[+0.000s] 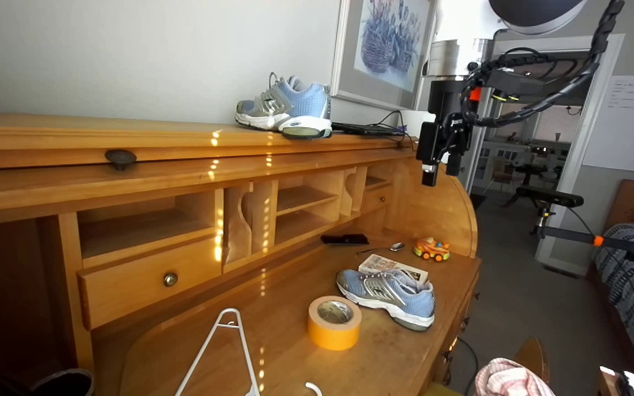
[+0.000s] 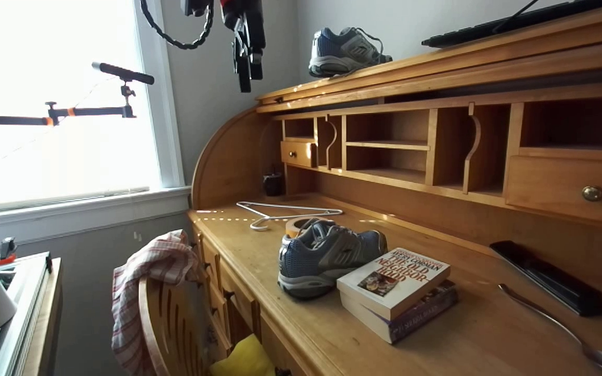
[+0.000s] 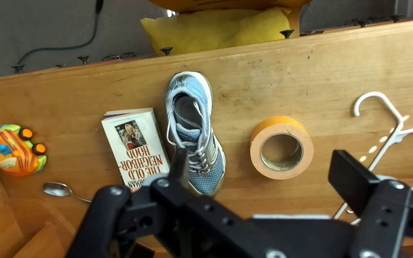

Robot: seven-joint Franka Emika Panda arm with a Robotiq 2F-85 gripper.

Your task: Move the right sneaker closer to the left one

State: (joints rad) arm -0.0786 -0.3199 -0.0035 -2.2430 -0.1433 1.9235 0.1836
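Observation:
A blue-and-grey sneaker with white sole and laces stands upright on the desk surface, in an exterior view (image 1: 386, 294) and the wrist view (image 3: 206, 181). Its match, a sneaker (image 1: 309, 107) also seen in an exterior view (image 2: 350, 52), rests on top of the desk's upper ledge. Which is the right sneaker and which the left one, I cannot tell. My gripper (image 1: 441, 171) hangs in the air, well above the desk surface and apart from both shoes. Its jaws are wide apart with nothing held. In the wrist view one finger (image 3: 180, 166) hides part of the lower sneaker's edge.
Beside the lower sneaker lie an orange tape roll (image 3: 281, 125) and two stacked books (image 2: 392, 282). A white hanger (image 2: 290, 211), toy car (image 1: 432, 249), spoon (image 3: 58, 190) and black stapler-like object (image 1: 344, 239) lie around. Cubbyholes and the ledge (image 1: 185, 170) rise behind.

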